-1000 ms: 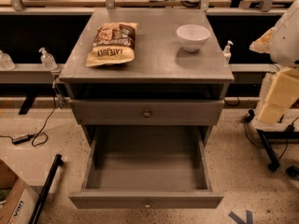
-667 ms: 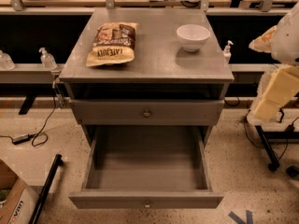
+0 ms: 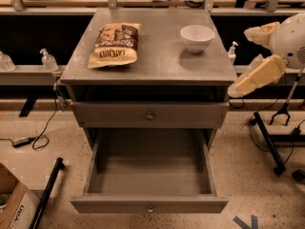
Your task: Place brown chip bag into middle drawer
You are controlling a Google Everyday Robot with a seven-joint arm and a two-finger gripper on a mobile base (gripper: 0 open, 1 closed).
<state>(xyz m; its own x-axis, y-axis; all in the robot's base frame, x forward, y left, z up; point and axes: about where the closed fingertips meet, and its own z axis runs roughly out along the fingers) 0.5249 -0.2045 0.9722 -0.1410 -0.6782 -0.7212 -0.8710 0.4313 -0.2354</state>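
Observation:
The brown chip bag lies flat on the left rear part of the grey cabinet top, tan and dark brown with white lettering. The middle drawer is pulled out wide below, its bare floor showing and a small knob on its narrow front. My gripper hangs in the air off the cabinet's right edge, higher than the top. Its cream fingers are spread apart and hold nothing. It is well to the right of the bag.
A white bowl stands on the right rear of the cabinet top. A closed grey front panel with a knob sits above the open drawer. Pump bottles stand on a low shelf at left. A cardboard box is at lower left; black stand legs are at right.
My gripper has moved left and slightly up, closer to the cabinet's right edge. The bag, bowl and drawer have not moved.

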